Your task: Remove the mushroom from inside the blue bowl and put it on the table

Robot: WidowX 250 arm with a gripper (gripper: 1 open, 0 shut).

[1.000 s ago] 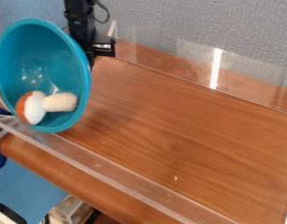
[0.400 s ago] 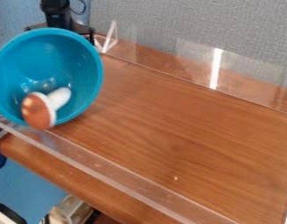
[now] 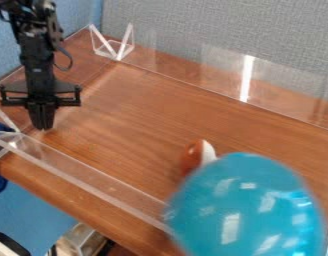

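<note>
The blue bowl [image 3: 247, 208] is a blurred turquoise shape at the front right, showing its outer side and overlapping the table's front wall. Just behind its upper left rim, the mushroom [image 3: 198, 152] peeks out with its orange-brown cap and a bit of white, outside the bowl and low over the brown table [image 3: 153, 120]; whether it touches the bowl is unclear. My gripper [image 3: 41, 120] hangs far off at the left end, pointing down close to the tabletop. It is shut with nothing in it.
Low clear acrylic walls border the table: a front wall [image 3: 87, 178], a back wall [image 3: 247, 75] and a folded corner piece [image 3: 116, 45] at the back left. A grey fabric panel stands behind. The black arm [image 3: 36, 40] rises at the far left.
The bowl has left the left end and now lies blurred at the front right. The mushroom is out of the bowl. My gripper has swung left and down, away from both.
</note>
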